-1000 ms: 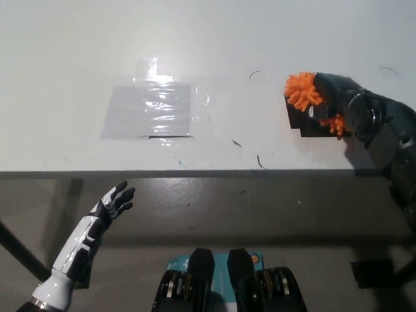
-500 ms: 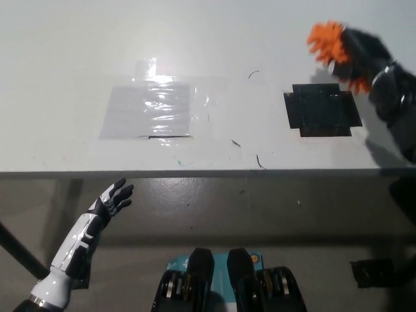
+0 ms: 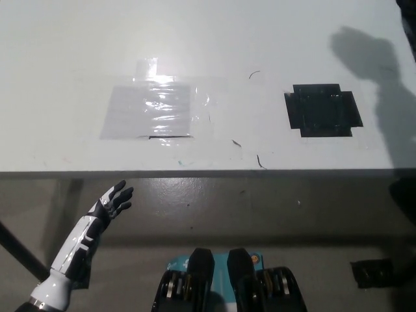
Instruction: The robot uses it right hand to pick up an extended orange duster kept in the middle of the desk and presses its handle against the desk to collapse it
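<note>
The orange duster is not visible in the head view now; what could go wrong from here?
1. The camera shows only a shadow on the white desk, so the grip cannot be checked.
2. Pressing down unseen may miss the black tape patch.
3. The left hand rests below the desk edge, too far to help.

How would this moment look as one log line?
right hand: out of view | duster: out of view | black patch: bare | left hand: open, below desk edge

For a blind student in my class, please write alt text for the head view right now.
A white desk holds a clear taped plastic sheet and a black tape square, with no duster or right hand in view, only a shadow at upper right. The white left hand hangs open below the desk edge.
</note>
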Controlling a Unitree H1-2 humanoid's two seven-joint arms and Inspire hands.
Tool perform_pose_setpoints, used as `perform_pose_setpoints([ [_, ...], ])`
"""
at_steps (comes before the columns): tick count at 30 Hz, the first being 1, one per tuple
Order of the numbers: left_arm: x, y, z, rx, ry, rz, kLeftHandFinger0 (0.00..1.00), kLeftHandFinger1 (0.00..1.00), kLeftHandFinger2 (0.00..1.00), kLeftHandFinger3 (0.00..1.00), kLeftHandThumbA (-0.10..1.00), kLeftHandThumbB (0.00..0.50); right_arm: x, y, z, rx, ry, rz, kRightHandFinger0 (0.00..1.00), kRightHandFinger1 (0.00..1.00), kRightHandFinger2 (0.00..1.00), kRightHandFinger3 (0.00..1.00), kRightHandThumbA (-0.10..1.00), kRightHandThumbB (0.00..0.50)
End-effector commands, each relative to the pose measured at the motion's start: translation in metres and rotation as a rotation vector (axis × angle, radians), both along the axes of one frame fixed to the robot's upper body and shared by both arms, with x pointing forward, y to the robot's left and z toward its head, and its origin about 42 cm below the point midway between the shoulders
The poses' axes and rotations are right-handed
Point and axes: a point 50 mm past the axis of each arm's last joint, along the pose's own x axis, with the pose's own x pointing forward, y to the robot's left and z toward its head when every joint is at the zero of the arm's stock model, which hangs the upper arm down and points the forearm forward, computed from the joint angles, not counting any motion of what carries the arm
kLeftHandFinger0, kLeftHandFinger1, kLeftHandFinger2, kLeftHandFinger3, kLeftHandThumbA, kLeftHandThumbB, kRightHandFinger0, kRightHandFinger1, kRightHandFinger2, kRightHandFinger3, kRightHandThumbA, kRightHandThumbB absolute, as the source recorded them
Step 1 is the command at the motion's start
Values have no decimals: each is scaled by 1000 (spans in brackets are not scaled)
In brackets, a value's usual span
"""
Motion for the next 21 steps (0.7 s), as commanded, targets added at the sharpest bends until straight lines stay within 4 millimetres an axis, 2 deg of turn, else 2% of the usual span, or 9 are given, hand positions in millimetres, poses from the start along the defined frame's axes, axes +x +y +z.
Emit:
perform_pose_setpoints([
  [1,0,3,11,-2,-56,2,1000,1000,1000,1000,1000,273,-13,22,31,218,-192,48,42,262,632,703,-100,126],
  [3,0,2,11,-9,-54,3,1000,1000,1000,1000,1000,274,-13,27,24,290,-173,56,0,213,629,710,-100,114],
  [8,-5,2,7,-12,-52,10,1000,1000,1000,1000,1000,277,-10,36,-2,490,-112,140,0,199,625,688,-100,101],
  [10,-3,3,6,-11,-54,9,1000,1000,1000,1000,1000,259,-9,37,-14,601,-73,163,0,202,614,676,-100,102],
  [16,-7,2,5,-5,-45,9,1000,1000,1000,1000,1000,284,-8,37,-37,614,-63,108,0,147,583,686,-100,73],
  [18,-7,2,5,-8,-46,9,1000,1000,1000,1000,1000,279,-8,34,-46,638,-48,97,0,119,555,668,-100,92],
  [21,-10,2,3,-9,-45,8,1000,1000,1000,1000,1000,281,-6,30,-57,653,-20,81,0,113,543,667,-100,90],
])
